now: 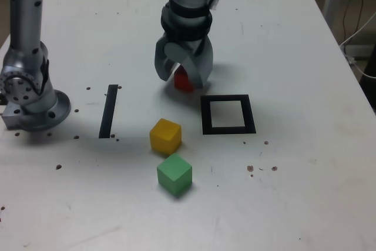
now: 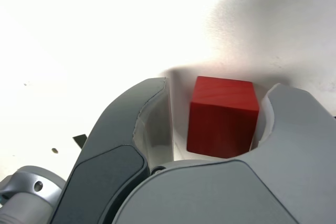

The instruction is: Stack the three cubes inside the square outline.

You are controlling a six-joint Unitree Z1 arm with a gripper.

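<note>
Gripper [image 1: 183, 73] low on table [image 1: 294, 192], jaws straddling red cube [image 1: 183, 80] with a sliver of gap one side in wrist view: not yet clamped. Square outline [image 1: 228, 114] near, unfilled; yellow cube [image 1: 165, 136] and green cube [image 1: 174, 174] wait, so red likely forms base

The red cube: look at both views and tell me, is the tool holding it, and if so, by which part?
It is not held. The red cube sits between the jaws of the tool; one jaw looks against a side face, while a gap shows at the other.
</note>
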